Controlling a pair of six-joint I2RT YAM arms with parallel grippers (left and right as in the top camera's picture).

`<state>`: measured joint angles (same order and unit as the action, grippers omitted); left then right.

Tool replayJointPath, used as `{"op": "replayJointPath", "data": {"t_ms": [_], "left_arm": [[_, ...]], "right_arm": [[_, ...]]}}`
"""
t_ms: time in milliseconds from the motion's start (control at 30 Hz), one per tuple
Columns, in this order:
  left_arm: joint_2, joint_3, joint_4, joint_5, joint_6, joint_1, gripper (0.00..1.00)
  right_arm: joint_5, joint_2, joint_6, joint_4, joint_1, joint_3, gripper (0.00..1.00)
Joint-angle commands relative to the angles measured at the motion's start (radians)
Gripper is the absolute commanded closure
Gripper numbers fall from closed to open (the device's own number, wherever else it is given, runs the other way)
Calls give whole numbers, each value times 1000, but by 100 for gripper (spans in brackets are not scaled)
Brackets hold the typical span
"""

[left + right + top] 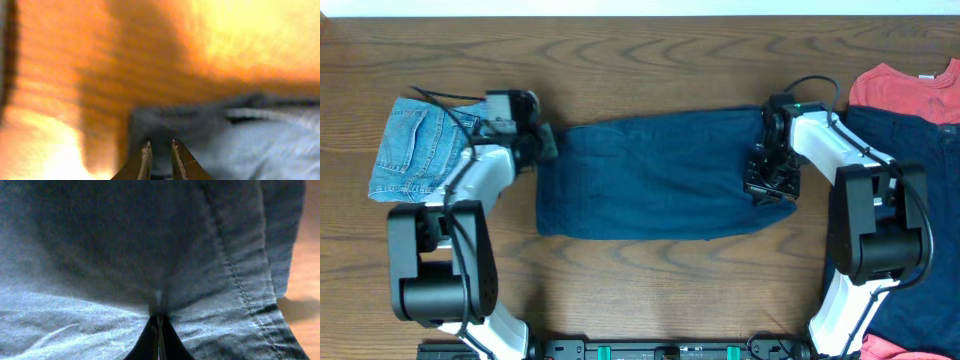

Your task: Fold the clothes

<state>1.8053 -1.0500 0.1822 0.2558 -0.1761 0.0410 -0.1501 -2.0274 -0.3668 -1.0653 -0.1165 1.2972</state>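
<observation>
Navy shorts [660,180] lie spread on the wooden tabletop [660,290], left jaws partly open above their left edge, right jaws closed on puckered cloth near the right end.

Dark navy shorts [660,180] are lying spread flat, lengthwise across the middle of the tabletop [650,290], and are lightly wrinkled. Faded light-blue denim shorts [415,150] are sitting folded at the far left. A red T-shirt [905,88] is lying at the upper right, touching another navy garment [935,170].
</observation>
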Motion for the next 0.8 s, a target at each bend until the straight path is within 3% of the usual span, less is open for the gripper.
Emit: {"op": "replayJointPath", "data": {"t_ms": [0,233,333,433,600,700,767], "left_arm": [[-74,-66,11,140,-13,20,76],[-250,-78,220,261,-11,-16,69],[-275,-78,344,260,28,-63,69],[-264,-60,437,245,49,-119,70],[-203,35,435,226,-10,-204,88],[-156,81,398,226,-90,-225,94],[-124,109,381,224,-117,-229,94]], "right_arm": [[104,-39,60,-18,29,-37,99],[-180,117,285,9,33,51,97],[-273,204,278,117,33,59,95],[-285,247,181,244,26,59,93],[-293,216,128,427,-31,53,93],[-295,160,128,476,-85,53,93],[-252,106,103,494,-122,53,99]]}}
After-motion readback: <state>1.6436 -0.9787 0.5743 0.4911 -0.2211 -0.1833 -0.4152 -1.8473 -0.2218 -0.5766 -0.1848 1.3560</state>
